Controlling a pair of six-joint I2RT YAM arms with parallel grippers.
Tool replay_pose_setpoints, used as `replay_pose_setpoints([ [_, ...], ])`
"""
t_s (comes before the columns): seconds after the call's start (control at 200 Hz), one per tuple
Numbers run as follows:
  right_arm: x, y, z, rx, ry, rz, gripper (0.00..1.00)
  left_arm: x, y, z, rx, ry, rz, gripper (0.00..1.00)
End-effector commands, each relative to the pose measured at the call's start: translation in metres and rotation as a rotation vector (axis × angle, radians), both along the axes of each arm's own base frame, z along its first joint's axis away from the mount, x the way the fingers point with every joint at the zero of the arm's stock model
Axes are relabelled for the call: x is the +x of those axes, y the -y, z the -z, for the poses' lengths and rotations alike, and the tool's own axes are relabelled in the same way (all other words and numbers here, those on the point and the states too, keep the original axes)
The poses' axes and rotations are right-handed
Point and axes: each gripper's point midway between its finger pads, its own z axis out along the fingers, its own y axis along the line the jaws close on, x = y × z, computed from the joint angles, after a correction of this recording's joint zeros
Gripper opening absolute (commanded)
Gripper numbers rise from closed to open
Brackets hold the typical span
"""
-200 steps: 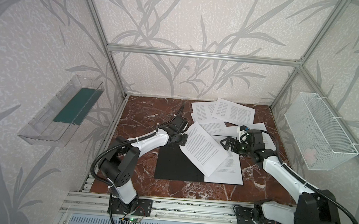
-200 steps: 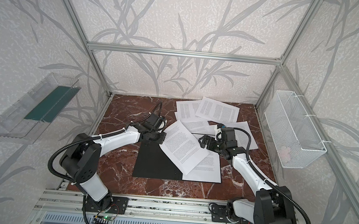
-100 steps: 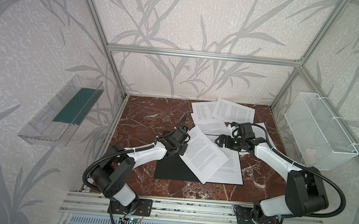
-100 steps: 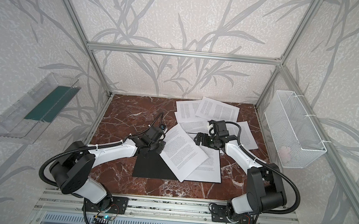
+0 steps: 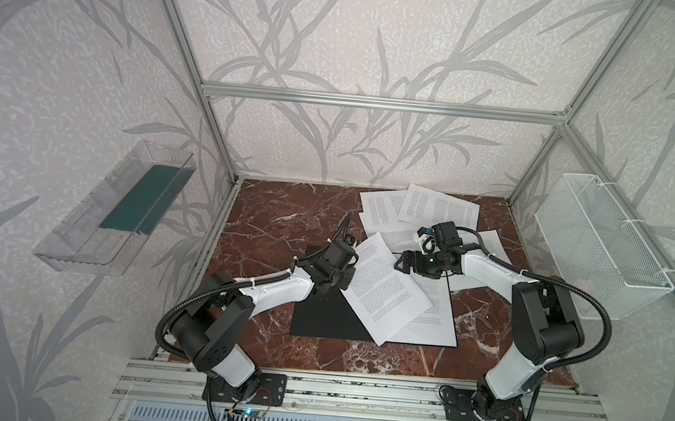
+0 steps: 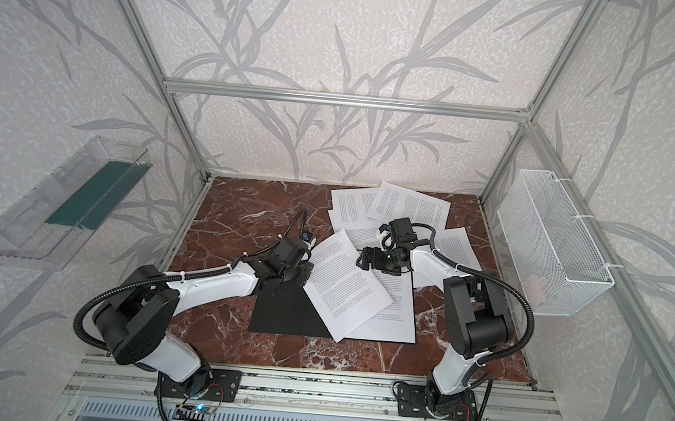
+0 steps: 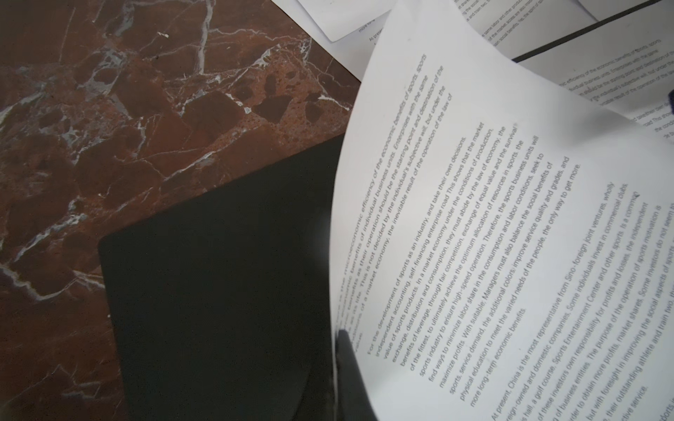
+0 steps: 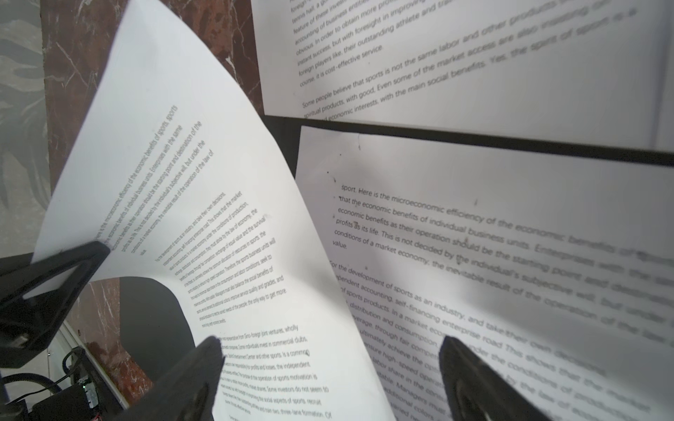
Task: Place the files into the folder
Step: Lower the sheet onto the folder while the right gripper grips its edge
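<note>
Files sheet (image 5: 387,295) pinched by outstretched left gripper (image 5: 344,281); right gripper (image 5: 401,263) hovers, jaws apart.

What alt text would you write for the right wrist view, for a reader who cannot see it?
The left gripper pinches a corner of a curled printed sheet that arches over the open black folder. In the foreground the right gripper stands open above a flat printed sheet lying in the folder.

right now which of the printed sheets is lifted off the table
The slanted sheet across the open folder: the left gripper pinches its edge and it curls upward, while the other sheets lie flat.
</note>
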Motion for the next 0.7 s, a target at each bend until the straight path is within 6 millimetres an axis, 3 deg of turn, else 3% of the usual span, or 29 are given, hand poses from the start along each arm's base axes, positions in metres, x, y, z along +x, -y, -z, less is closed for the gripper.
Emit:
replay_pose_setpoints([
  [0.0, 0.0, -0.016, 0.001, 0.036, -0.016, -0.062, 0.88, 0.002, 0.0, -0.002, -0.007, 0.018, -0.008, 0.0],
  [0.185, 0.002, -0.025, 0.008, 0.077, -0.035, -0.089, 0.78, 0.004, -0.001, 0.002, 0.003, 0.013, -0.021, 0.0],
  [0.695, -0.005, -0.032, -0.008, 0.142, -0.009, -0.111, 0.41, 0.006, -0.003, 0.003, 0.007, 0.012, -0.041, 0.0],
])
